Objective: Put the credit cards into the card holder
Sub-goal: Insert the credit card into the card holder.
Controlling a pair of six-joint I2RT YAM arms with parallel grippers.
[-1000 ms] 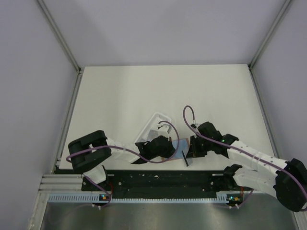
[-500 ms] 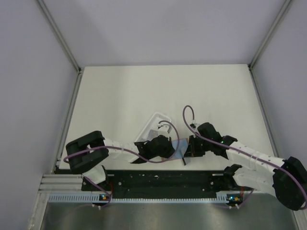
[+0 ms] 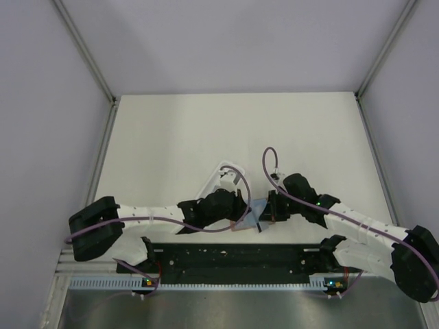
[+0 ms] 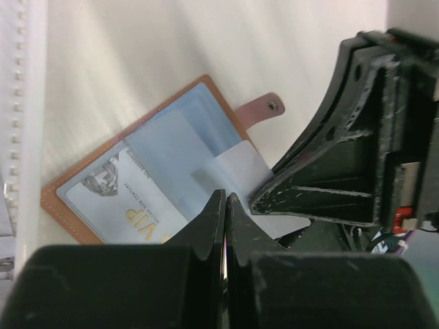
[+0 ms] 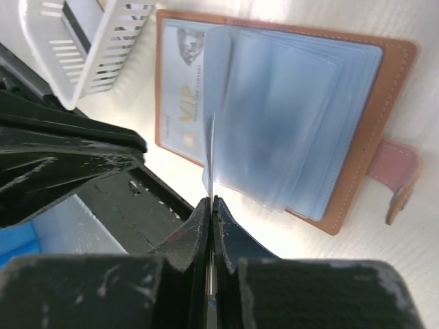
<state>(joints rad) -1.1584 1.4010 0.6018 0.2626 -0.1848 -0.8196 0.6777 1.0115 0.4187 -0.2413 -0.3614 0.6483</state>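
The card holder [image 3: 252,214] lies open near the table's front edge, orange-brown outside, pale blue sleeves inside [image 4: 158,171] [image 5: 309,103]. A VIP card [image 4: 123,205] [image 5: 182,89] sits in its left pocket. My right gripper [image 3: 266,214] [image 5: 211,202] is shut on a thin pale credit card [image 5: 211,157], held edge-on with its far end among the sleeves. The card also shows in the left wrist view [image 4: 240,168]. My left gripper [image 3: 240,205] [image 4: 225,199] is shut just over the holder's inside, beside the right gripper. Nothing shows past its tips.
A white slotted tray [image 3: 221,175] [image 5: 89,48] stands just behind the holder, with something flat inside. The holder's pink snap strap [image 4: 264,108] [image 5: 398,178] sticks out to one side. The black arm base rail [image 3: 233,257] runs close in front.
My right gripper has moved the card slightly left over the open holder. My left arm has stretched out, its elbow swinging left while its gripper stayed shut at the holder.
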